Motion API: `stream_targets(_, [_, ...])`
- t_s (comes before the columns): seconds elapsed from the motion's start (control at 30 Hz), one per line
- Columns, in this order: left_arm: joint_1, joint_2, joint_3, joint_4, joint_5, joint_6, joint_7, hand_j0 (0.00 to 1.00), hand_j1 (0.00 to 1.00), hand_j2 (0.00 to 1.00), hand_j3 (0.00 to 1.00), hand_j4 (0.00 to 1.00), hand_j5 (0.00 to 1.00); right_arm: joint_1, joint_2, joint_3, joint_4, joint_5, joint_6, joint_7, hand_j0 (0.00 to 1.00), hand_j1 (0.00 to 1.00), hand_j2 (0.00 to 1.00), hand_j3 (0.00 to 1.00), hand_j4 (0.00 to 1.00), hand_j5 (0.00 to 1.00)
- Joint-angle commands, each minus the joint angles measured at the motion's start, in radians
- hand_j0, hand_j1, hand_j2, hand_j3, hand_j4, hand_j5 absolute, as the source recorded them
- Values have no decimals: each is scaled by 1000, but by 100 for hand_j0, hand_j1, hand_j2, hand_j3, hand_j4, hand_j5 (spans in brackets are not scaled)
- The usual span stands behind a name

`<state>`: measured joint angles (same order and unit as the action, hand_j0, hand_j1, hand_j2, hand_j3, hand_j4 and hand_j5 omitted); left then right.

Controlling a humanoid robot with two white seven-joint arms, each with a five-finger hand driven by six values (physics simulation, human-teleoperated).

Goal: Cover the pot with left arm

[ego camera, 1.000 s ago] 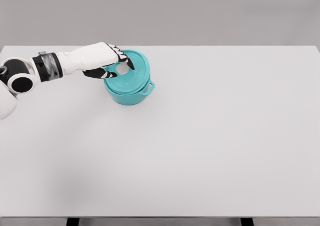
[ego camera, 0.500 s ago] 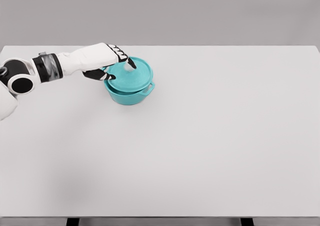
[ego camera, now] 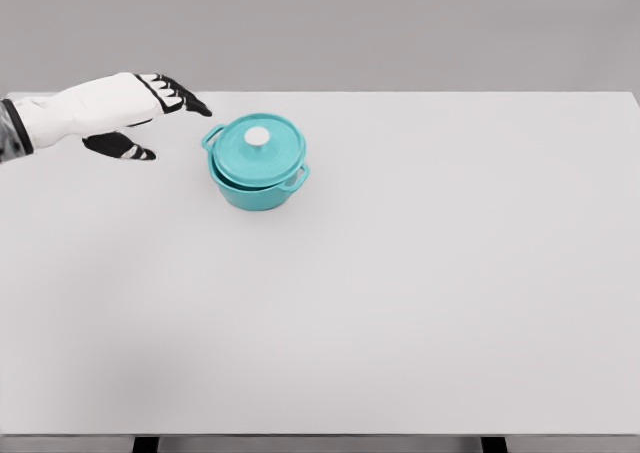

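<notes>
Fingers [ego camera: 180, 97] of the left hand [ego camera: 120, 113] spread loose, grasping nothing, left of the round teal pot [ego camera: 258, 181]; its smooth domed lid [ego camera: 260, 151] sits on top.

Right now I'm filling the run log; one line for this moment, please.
round teal lid: on teal pot | left hand: open, clear of pot | right: unseen

Lid [ego camera: 259, 149] sits on teal pot [ego camera: 257, 181]; left hand [ego camera: 118, 113] apart, fingers spread, w/ nothing held.

Left arm [ego camera: 20, 128] cut off at left edge, pot [ego camera: 255, 188] interior hidden under lid [ego camera: 258, 149]
</notes>
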<state>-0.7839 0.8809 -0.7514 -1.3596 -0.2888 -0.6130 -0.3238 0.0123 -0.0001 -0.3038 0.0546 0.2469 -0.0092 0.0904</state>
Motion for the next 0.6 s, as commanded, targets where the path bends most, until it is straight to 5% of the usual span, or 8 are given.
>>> stream_targets(0.0, [11,89,52,-33,42,2,-4,100,100,100,100,100,100,0,0,0,-1,0,0,0,100,100,100,100,100,100])
stream_targets(0.17, [167,89,195,-26,40,2,-6,100,100,100,100,100,100,0,0,0,-1,0,0,0,100,100,100,100,100,100])
stream_targets(0.57, [190,86,193,-35,31,2,-6,100,100,100,100,100,100,0,0,0,1,0,0,0,100,100,100,100,100,100])
